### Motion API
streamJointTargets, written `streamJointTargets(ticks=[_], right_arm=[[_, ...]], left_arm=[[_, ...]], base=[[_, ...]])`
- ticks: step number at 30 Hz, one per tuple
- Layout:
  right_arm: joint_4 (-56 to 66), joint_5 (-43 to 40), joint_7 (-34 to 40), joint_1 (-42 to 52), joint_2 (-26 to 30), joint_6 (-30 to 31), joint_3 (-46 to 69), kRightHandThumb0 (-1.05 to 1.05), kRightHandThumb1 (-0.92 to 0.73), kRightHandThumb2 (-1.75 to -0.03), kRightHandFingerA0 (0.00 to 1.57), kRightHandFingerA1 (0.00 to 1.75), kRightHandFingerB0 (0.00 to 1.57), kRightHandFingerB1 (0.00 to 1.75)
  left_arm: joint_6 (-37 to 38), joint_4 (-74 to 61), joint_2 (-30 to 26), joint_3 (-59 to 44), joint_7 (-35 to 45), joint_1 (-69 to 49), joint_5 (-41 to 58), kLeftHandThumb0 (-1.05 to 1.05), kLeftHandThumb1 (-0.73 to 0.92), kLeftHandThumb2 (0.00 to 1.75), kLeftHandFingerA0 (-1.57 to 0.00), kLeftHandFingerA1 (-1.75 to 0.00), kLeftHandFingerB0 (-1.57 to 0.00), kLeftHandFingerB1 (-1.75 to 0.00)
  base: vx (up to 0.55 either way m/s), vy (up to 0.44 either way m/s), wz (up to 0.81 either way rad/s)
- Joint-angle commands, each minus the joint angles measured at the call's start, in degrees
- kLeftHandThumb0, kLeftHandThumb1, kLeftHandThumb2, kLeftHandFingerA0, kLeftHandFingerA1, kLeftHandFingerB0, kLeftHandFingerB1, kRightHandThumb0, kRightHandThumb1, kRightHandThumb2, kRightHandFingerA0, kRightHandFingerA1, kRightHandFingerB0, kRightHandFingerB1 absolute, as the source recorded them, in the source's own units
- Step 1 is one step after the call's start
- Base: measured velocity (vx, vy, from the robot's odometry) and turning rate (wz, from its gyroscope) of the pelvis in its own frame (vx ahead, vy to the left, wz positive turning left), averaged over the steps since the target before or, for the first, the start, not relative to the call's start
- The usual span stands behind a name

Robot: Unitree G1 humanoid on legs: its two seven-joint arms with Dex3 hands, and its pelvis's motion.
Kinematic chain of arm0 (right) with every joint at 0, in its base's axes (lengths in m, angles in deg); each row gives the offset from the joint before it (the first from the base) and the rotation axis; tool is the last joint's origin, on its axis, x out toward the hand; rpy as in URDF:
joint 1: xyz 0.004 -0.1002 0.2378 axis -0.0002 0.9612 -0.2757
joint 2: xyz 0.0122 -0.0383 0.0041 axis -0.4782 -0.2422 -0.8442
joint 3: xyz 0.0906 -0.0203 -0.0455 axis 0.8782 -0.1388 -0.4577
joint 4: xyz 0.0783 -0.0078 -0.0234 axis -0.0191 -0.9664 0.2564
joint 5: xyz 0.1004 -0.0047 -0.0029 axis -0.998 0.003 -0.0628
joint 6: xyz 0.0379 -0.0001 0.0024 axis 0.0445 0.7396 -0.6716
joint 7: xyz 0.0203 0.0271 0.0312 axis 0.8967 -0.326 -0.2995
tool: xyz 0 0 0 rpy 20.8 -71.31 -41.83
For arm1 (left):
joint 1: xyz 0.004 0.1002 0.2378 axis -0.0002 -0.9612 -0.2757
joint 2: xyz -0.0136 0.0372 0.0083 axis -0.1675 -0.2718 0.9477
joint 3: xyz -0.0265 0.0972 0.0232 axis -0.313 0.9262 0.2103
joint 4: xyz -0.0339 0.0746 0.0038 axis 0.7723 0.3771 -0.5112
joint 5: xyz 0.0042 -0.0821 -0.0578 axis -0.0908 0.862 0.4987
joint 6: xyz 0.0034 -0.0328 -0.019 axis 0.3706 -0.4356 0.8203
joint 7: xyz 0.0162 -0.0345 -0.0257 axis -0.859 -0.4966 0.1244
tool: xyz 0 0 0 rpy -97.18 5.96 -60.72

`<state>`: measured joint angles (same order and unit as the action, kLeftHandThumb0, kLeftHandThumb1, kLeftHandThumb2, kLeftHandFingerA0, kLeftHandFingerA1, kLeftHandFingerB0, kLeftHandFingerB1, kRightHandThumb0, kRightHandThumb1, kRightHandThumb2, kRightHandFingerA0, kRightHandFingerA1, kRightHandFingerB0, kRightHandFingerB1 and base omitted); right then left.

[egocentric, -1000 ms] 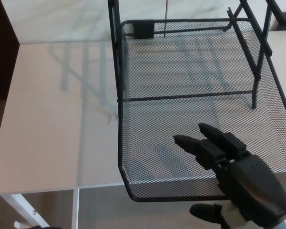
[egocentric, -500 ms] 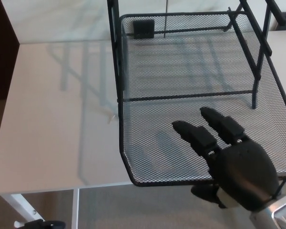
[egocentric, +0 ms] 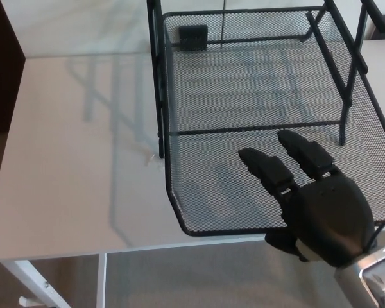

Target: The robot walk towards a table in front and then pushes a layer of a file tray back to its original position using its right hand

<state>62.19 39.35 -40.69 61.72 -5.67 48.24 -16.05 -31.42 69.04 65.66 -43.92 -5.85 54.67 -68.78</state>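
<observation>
We see our right hand (egocentric: 324, 215) low on the right side. It is black, and its two thick fingers (egocentric: 289, 170) point forward, a little apart, lying over the mesh floor of the tray layer (egocentric: 244, 122). They pinch nothing. The thumb sits below the front rim of the layer, so the rim seems to run between thumb and fingers, but we cannot tell for sure if the hand touches it. The tray layer is a black wire basket. It is held up above the white bench (egocentric: 77, 147), and its front edge is right at the near edge of the bench. Black frame posts (egocentric: 156, 70) of the file tray stand along its left side, and more bars cross on the right.
</observation>
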Motion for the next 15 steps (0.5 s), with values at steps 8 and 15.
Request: streamJointTargets(ticks=[8, 15], right_arm=[[-6.92, -1.21, -1.43, -7.98, 1.39, 7.96, -1.88, -0.58, -0.38, -0.74, 0.04, 0.2, 0.05, 0.4], [-9.19, -2.11, -2.28, -12.2, 1.05, 10.6, -3.09, -0.64, -0.41, -0.73, 0.1, 0.14, 0.08, 0.39]], left_arm=[[0.27, -0.08, -0.69, 0.69, -0.18, 0.98, -2.09, -0.13, 0.64, 0.59, -0.5, -0.46, -0.36, -0.39], [2.38, 0.11, -1.62, 1.57, 0.49, 1.12, -2.94, -0.14, 0.64, 0.59, -0.5, -0.47, -0.36, -0.4]], base=[[0.0, 0.0, 0.0], [0.0, 0.0, 0.0]])
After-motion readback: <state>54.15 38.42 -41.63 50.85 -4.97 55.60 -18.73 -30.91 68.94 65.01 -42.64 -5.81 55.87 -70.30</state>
